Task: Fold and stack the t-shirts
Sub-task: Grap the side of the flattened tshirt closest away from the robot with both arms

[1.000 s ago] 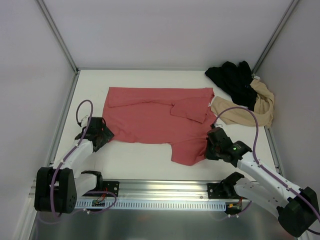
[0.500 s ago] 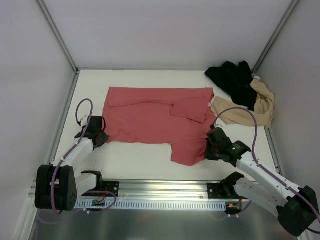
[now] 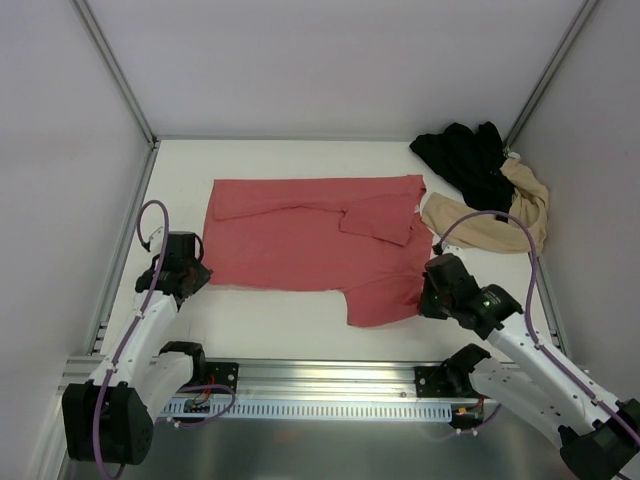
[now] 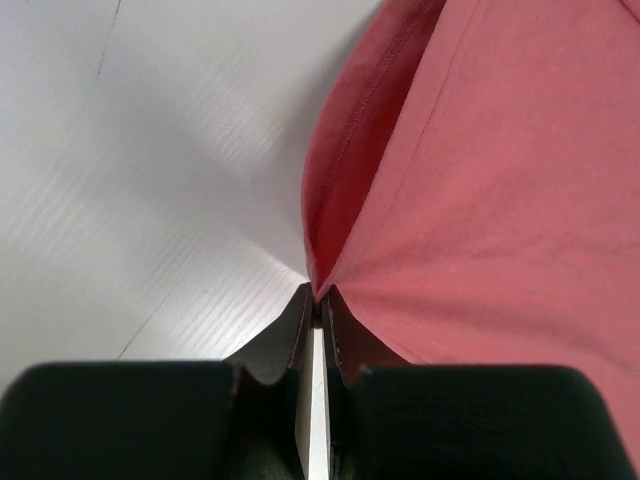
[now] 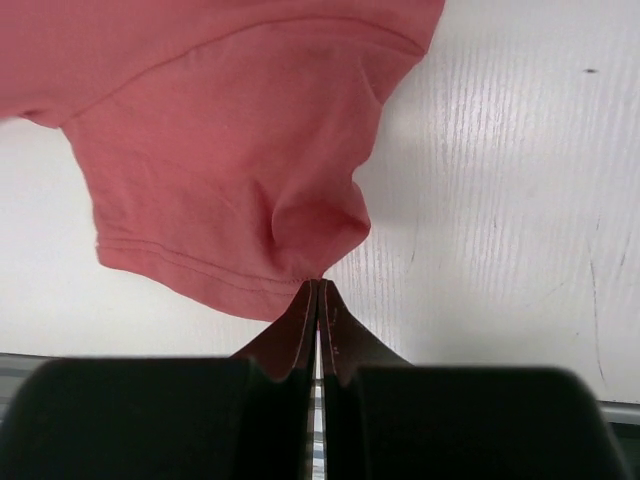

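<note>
The left gripper (image 4: 318, 303) and right gripper (image 5: 318, 290) are each clamping the coral-red t-shirt (image 3: 300, 235) at its near edge; fold 1 is seemingly beginning; the 2 are probably needing to lift together.

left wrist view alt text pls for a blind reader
The left arm's fingers are pinched shut on the edge of a red shirt, which puckers at their tips. The shirt fills the right side, white table the left.
</note>
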Tool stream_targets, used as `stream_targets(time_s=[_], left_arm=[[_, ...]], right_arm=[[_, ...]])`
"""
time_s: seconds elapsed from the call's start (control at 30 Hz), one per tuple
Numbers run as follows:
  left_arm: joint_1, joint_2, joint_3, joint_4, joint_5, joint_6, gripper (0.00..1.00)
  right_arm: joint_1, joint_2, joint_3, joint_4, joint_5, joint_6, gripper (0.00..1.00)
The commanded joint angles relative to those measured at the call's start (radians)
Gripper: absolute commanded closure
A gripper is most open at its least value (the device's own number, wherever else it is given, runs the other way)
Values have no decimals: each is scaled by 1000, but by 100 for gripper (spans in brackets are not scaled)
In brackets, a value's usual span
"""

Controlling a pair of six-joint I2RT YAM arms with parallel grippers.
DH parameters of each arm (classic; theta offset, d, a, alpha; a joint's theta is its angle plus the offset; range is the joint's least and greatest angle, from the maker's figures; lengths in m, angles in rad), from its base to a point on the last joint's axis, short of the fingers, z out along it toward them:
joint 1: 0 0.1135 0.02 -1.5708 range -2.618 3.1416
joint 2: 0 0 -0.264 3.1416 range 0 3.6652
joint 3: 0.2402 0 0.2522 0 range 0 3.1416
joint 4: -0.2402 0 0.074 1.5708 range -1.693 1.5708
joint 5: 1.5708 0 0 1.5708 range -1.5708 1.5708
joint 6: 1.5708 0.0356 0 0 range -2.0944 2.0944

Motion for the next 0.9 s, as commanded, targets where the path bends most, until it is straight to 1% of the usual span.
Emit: stream_targets(time_s=[0.0,0.13,0.4,0.53,0.67,0.77,0.8,0.87], left_arm=[[11,-26,46,-92,-30,-11,100],[11,-43,51,-118,-20,-13,100],[11,-92,48,-152,-15,-10,100],[11,-103,52,-158,-9,-8,100],[11,-91,70,-152,-6,-4,100],[11,-62,97,-141,-9,1,100],[11,-51,110,-138,-9,2,100],[11,-28,129,-127,-6,2,100]], right_arm=[[-8,-37,72,-84,58,-12,100],[-11,-54,104,-130,61,2,100],[-11,-146,157,-202,74,28,100],[-9,-155,176,-203,83,27,100],[-11,-100,185,-151,78,4,100],[-17,-21,222,-99,71,-29,100],[-21,30,234,-81,66,-39,100],[-52,91,277,-32,46,-79,100]])
